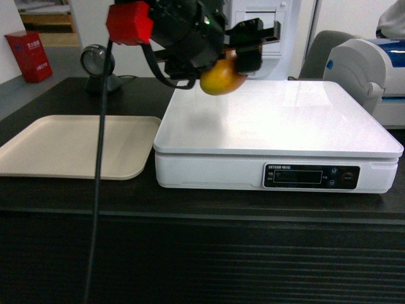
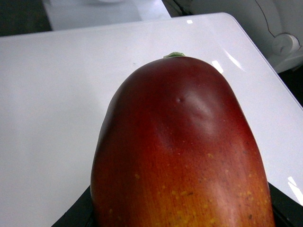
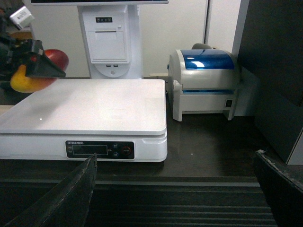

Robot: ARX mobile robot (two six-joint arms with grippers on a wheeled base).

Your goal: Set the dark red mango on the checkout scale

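The dark red mango (image 1: pixel 220 79) hangs in the air over the back left part of the scale (image 1: pixel 278 120), with my left gripper (image 1: pixel 234 60) shut on it. Its red skin, fading to orange, fills the left wrist view (image 2: pixel 180 151), and the white scale platform (image 2: pixel 57 94) lies below it. From the right wrist view the mango (image 3: pixel 57 57) shows at the far left above the scale (image 3: pixel 90 111). My right gripper (image 3: pixel 175 189) stands open and empty in front of the checkout (image 3: pixel 208 156) edge, right of the scale's display. The checkout (image 1: pixel 190 253) has a dark slatted front.
A beige tray (image 1: pixel 69 145) lies left of the scale. A white label printer with a blue lid (image 3: pixel 203 82) stands right of the scale, and a white receipt printer stand (image 3: pixel 111 42) behind it. A round black device (image 1: pixel 97 63) sits at the back left.
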